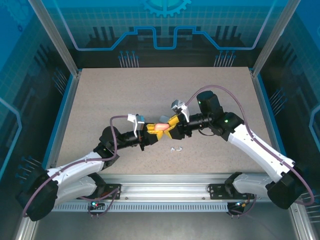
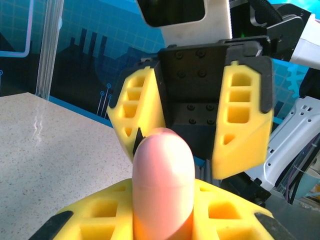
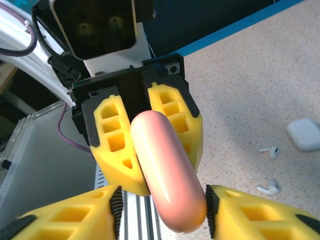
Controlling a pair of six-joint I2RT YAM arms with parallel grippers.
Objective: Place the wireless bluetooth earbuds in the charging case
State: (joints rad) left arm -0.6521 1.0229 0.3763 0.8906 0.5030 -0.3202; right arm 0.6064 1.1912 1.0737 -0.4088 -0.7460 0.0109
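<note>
One pink case (image 3: 167, 175), two white earbuds (image 3: 272, 150), one white case (image 3: 304, 134)

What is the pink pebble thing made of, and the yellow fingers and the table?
The pink case looks like smooth glossy plastic: light glints along it. The yellow fingers look like matte printed plastic, with open hollow cells; rubber cannot be ruled out. The table looks like speckled stone or laminate, slightly shiny.
</note>
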